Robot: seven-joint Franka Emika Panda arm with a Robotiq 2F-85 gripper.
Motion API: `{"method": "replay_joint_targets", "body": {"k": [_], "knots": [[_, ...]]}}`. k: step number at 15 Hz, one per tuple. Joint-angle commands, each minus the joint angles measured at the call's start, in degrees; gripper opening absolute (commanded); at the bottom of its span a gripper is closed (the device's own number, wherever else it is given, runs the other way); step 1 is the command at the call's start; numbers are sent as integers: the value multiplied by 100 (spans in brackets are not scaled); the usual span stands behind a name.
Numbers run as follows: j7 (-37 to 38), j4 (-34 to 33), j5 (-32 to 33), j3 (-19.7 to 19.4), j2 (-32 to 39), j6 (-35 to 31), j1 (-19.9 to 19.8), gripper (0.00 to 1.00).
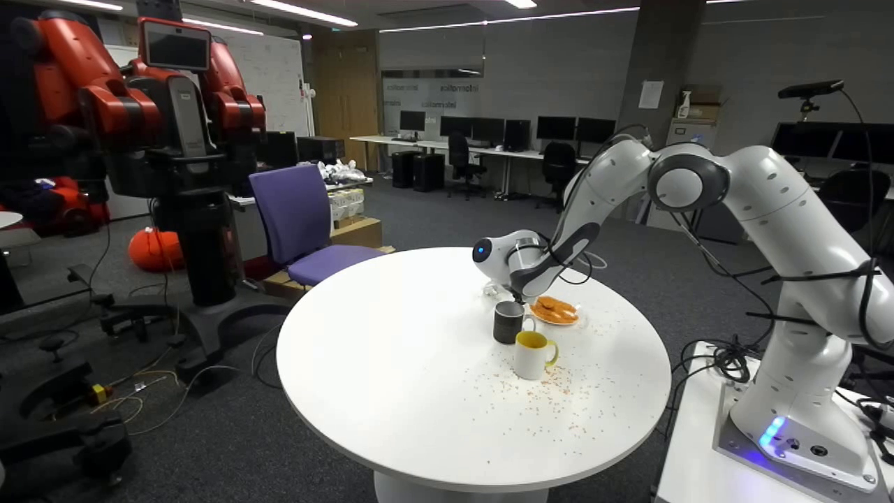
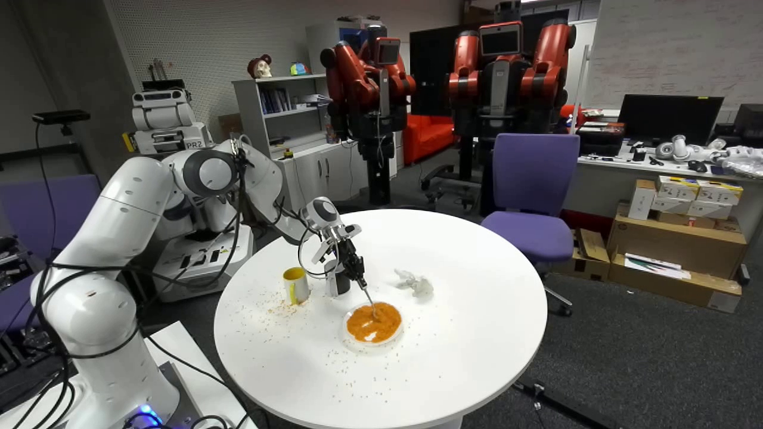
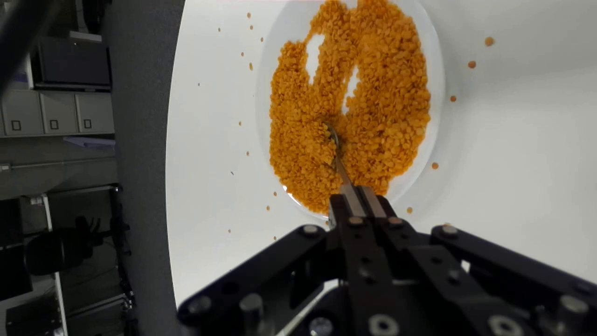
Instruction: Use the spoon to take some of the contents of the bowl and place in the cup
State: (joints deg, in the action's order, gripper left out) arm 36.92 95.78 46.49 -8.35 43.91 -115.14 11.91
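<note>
- 1 bowl (image 3: 437,88)
- 1 spoon (image 3: 343,171)
- 2 cups (image 1: 529,363)
- grains (image 3: 392,93): too many to count, in the bowl and loose
- 1 gripper (image 3: 361,198)
- 1 robot arm (image 1: 688,178)
- 1 large round table (image 1: 391,349)
- 1 crumpled wad (image 2: 421,288)
- 2 red robots (image 2: 499,83) in an exterior view
- 1 white robot (image 2: 173,136) marked PR2
- purple chairs (image 2: 532,179): at least 2 in an exterior view
- 1 orange ball (image 1: 156,249)
</note>
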Motion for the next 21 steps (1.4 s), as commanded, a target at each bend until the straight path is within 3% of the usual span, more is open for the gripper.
{"method": "replay_joint_targets", "body": {"k": [1, 21], "knots": [[356, 417, 197, -15, -379, -34, 52, 1], [1612, 560, 1312, 71, -581, 198, 109, 1]]}}
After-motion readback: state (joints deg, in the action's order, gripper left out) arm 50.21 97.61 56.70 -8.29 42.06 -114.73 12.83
